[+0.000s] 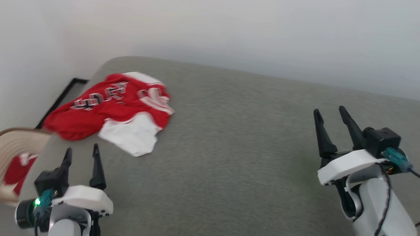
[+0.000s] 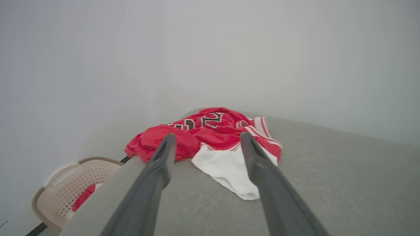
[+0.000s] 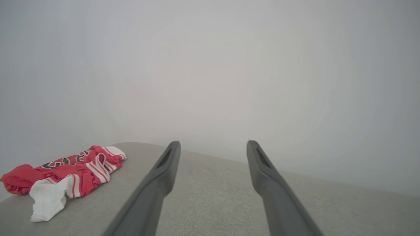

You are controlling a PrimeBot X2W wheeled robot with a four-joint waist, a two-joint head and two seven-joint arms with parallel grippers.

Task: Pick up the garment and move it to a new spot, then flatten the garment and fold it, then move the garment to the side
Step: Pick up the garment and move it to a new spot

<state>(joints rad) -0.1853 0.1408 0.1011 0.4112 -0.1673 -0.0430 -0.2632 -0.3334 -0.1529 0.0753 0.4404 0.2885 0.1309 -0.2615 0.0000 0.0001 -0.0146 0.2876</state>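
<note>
The garment, a red jersey with white panels and black lettering, lies crumpled at the far left corner of the grey table, partly over the left edge. My left gripper stands open just short of its white flap, holding nothing. The left wrist view shows the garment straight ahead beyond the left gripper. My right gripper is open and empty at the right side, far from the cloth. In the right wrist view the garment lies at the far left, away from the right gripper.
A beige perforated laundry basket with red cloth inside stands on the floor left of the table, also in the left wrist view as the basket. A pale wall rises right behind the table. A dark strip runs along the floor.
</note>
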